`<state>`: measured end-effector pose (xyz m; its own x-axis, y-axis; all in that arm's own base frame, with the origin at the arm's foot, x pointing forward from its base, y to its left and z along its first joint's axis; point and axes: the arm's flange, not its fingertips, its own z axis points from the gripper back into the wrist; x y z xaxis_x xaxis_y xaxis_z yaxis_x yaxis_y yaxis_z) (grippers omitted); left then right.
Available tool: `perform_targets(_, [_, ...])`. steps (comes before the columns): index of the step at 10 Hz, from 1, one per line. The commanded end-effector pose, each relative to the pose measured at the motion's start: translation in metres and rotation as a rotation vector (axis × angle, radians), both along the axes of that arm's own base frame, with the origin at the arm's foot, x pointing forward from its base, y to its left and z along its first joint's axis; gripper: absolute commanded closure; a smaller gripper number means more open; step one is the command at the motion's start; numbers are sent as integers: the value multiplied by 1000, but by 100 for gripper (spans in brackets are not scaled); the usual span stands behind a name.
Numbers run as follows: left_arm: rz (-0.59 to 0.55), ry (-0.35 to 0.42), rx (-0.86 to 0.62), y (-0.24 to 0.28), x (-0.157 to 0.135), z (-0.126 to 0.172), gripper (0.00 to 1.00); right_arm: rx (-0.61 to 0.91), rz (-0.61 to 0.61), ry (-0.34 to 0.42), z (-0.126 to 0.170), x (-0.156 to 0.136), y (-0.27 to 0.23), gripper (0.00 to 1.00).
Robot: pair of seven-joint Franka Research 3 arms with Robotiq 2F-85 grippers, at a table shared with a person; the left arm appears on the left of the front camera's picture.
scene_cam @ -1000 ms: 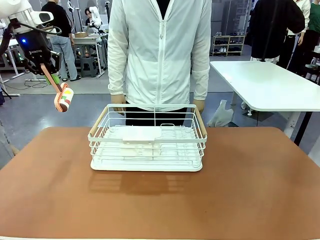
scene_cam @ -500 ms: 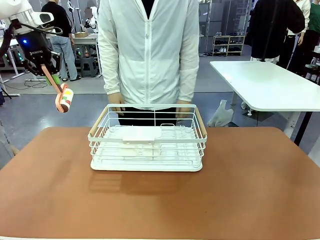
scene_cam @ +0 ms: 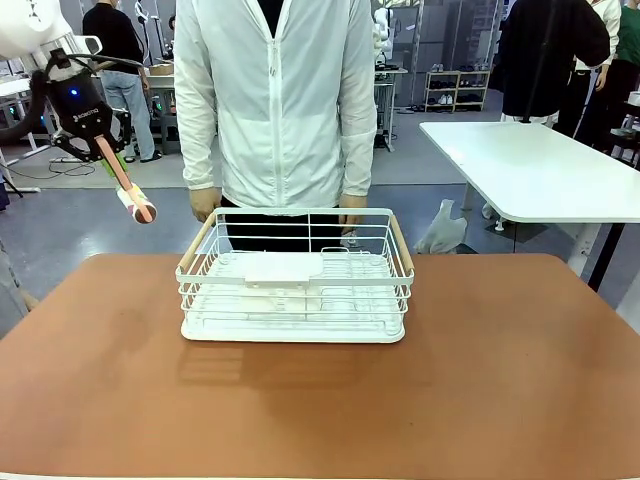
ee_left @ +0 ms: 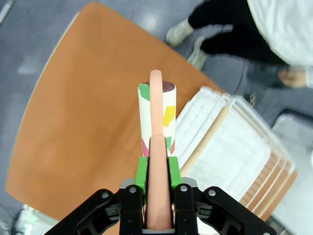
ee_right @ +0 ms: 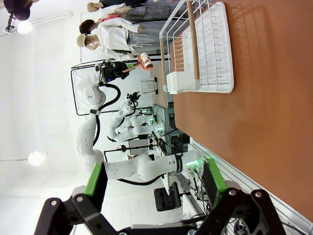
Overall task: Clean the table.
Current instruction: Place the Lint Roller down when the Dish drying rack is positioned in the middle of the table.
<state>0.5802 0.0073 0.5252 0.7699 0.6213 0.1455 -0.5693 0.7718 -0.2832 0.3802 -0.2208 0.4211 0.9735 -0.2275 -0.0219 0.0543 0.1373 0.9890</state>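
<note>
the left end effector point(scene_cam: 108, 152) hangs high off the worktop's point(scene_cam: 320, 400) left far corner, above the grey floor, its 2 green pads point(ee_left: 142, 171) pinched tight on the salmon-pink handle of a lint roller point(scene_cam: 134, 200). the roller slants down and toward the person, its paper-wrapped head with green, yellow and pink patches at the lower end. in the left wrist view the handle runs straight up between the fingers and the roller head point(ee_left: 156, 117) sits over the worktop's edge, near the corner of the wire basket point(ee_left: 234, 147).

the reddish-brown worktop spans the whole near part of the front view. a white wire basket point(scene_cam: 296, 275) with pale wooden handles stands on it toward the far edge, about midway across, holding a small white box point(scene_cam: 283, 270).

a person in a white zip jacket point(scene_cam: 275, 100) stands at the far side just behind the basket, hands hanging at the sides.

the right end effector point(ee_right: 154, 196) has its jaws standing wide apart, gripping nothing, in its wrist view, with the worktop point(ee_right: 274, 98) and basket point(ee_right: 200, 49) seen sideways beyond it.
</note>
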Motion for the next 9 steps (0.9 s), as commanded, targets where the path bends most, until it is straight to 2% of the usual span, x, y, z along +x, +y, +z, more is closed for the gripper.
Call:
perform_targets(1, [206, -93, -5, 0, 9, -12, 79, -6, -2, 4, 3, 0, 0, 0])
perform_targets(2, [286, -92, -26, 1, 10, -24, 79, -6, -2, 4, 3, 0, 0, 0])
perform_targets(5, [432, -119, -64, 9, 7, -58, 79, -6, -2, 4, 3, 0, 0, 0])
perform_targets(9, [601, -73, -105, 21, 10, -106, 79, -6, -2, 4, 3, 0, 0, 0])
